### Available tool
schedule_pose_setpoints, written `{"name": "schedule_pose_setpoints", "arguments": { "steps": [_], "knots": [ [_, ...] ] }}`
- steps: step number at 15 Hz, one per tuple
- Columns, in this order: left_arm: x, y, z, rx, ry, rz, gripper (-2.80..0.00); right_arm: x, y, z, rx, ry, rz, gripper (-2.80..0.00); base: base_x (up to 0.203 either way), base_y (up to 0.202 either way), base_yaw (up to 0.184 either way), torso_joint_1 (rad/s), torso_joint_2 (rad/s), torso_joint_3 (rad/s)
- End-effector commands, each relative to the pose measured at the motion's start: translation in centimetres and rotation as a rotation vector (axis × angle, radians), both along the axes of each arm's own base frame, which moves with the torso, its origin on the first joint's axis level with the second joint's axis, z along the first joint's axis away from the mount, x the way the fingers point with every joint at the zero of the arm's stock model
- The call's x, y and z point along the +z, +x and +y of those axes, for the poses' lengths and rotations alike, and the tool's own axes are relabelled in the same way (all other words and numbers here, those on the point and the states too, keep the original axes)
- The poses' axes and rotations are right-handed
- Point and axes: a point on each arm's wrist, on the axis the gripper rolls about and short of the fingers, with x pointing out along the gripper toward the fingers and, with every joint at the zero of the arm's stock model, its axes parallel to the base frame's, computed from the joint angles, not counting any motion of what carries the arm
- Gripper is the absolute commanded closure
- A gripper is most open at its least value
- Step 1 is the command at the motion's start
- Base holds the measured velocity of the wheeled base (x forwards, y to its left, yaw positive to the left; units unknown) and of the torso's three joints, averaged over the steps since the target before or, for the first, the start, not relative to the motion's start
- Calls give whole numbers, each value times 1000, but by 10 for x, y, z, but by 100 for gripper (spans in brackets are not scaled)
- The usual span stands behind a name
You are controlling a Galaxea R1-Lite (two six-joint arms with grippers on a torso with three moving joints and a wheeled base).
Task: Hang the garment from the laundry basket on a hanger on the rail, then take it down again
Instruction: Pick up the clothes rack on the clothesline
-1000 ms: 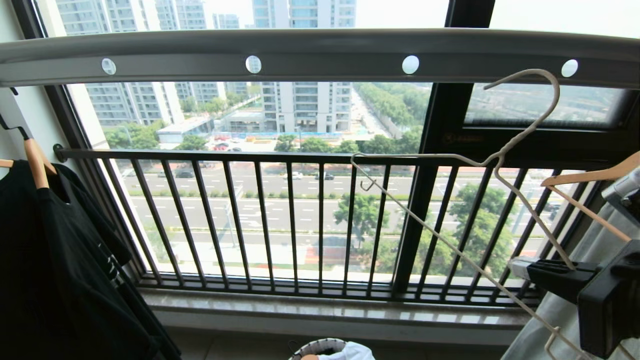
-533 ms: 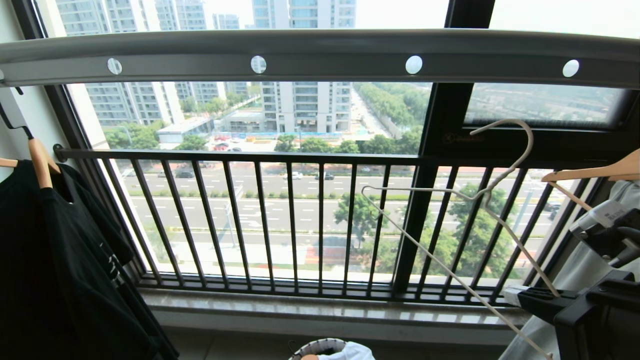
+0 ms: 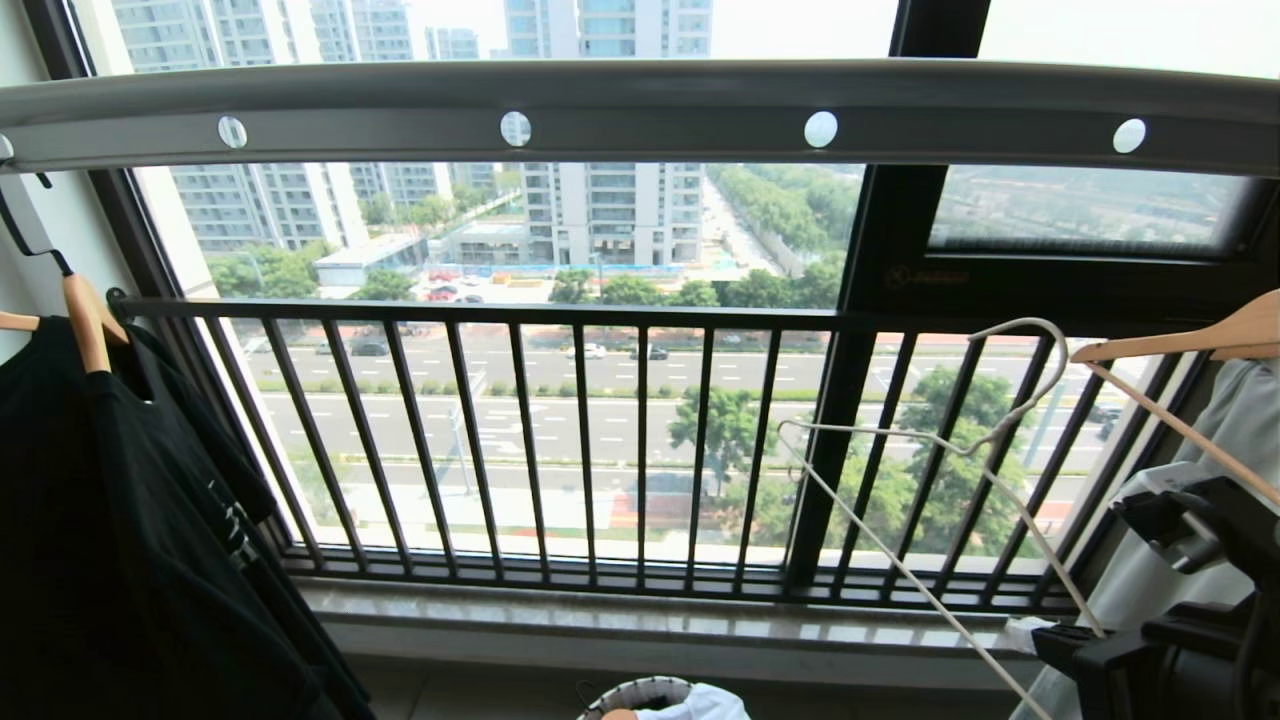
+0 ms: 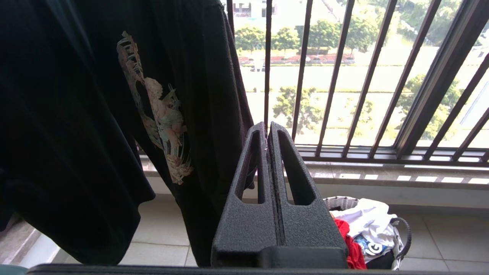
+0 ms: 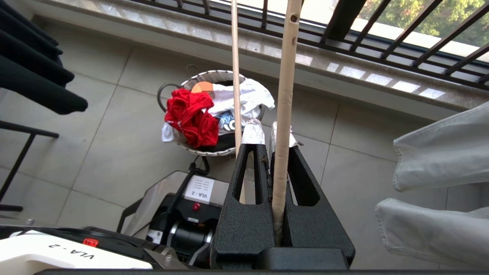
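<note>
The right gripper [image 5: 267, 131], low at the right, is clamped on one bar of the thin cream-white wire hanger [image 3: 985, 440], whose hook hangs free well below the long grey metal rail with round holes [image 3: 640, 105]. The red T-shirt [image 5: 191, 114] lies in the small round woven basket [image 5: 214, 74] on the floor. The left gripper [image 4: 268, 128] is closed, holding nothing, near a black hanging shirt [image 4: 95, 114].
</note>
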Motion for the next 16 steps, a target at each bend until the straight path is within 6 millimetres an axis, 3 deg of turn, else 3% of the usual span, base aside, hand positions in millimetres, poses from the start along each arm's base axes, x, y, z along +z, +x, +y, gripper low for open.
{"name": "schedule_pose_setpoints", "arguments": {
  "steps": [1, 11, 16],
  "knots": [
    [0, 0, 0, 0, 0, 1, 0, -10, 2, 1, -26, -9, 28, 0, 0, 0, 0, 0, 0, 0],
    [0, 0, 0, 0, 0, 1, 0, -45, 35, 14, -242, -59, 93, 0, 0, 0, 0, 0, 0, 0],
    [0, 0, 0, 0, 0, 1, 0, -47, 42, 15, -278, -30, 72, 0, 0, 0, 0, 0, 0, 0]
  ]
}}
